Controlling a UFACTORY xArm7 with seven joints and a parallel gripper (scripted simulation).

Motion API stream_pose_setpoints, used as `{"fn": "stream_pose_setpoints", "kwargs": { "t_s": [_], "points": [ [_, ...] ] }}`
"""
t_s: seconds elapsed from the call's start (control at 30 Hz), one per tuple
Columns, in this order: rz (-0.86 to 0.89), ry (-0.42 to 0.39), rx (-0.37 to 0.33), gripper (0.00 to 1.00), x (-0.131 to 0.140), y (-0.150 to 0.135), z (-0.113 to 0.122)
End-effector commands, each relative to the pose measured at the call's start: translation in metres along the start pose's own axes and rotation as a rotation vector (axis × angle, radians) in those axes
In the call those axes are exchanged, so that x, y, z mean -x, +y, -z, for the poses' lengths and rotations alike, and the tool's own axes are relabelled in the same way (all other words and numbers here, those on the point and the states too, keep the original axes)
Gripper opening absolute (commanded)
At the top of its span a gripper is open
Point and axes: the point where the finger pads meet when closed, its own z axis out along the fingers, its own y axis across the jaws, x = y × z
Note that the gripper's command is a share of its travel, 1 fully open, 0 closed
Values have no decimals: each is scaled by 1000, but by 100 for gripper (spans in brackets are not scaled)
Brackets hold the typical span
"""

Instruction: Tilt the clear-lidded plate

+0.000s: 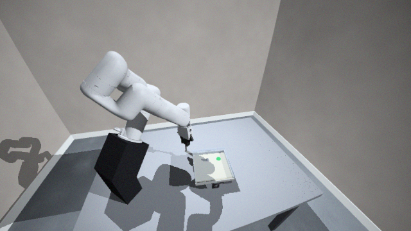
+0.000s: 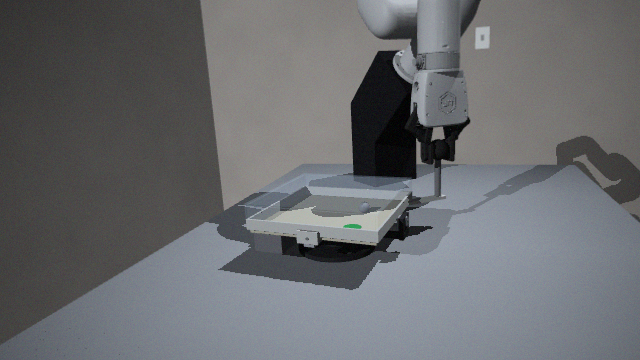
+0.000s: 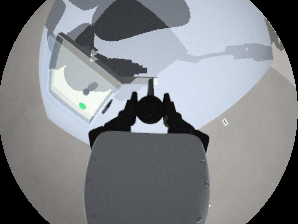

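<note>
The clear-lidded plate point(image 2: 327, 216) sits on a dark pivot base on the grey table. It also shows in the top view point(image 1: 213, 167) and in the wrist view point(image 3: 81, 83). The steel ball point(image 2: 364, 206) lies inside it in the arm's shadow, apart from the green printed spot point(image 2: 352, 226), on the side nearer the arm. The spot also shows in the top view point(image 1: 218, 158) and the wrist view point(image 3: 83, 104). A thin upright handle rod point(image 2: 437, 181) with a dark knob rises at the plate's corner. My gripper point(image 2: 438, 149) is shut on that knob point(image 3: 149, 110). I cannot tell the plate's exact tilt.
The arm's black pedestal point(image 1: 120, 167) stands behind the plate. Walls close off the back and left. The table's near edge point(image 1: 276, 208) drops off in front.
</note>
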Motion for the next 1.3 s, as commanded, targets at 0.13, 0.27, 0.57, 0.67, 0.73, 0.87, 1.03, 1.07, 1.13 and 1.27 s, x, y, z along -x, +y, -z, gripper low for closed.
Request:
{"fn": "stream_pose_setpoints", "kwargs": {
  "t_s": [0.13,0.27,0.57,0.67,0.73,0.87,1.03,1.07,1.13,1.27],
  "points": [
    [2,-2,-1,0,1,0,2],
    [2,-2,-1,0,1,0,2],
    [2,-2,-1,0,3,0,0],
    [2,-2,-1,0,3,0,0],
    [2,-2,-1,0,3,0,0],
    [2,-2,-1,0,2,0,0],
    [2,-2,-1,0,1,0,2],
    [2,-2,-1,0,1,-1,2],
    [2,-2,-1,0,1,-1,3],
    [2,-2,-1,0,1,-1,3]
  ]
}}
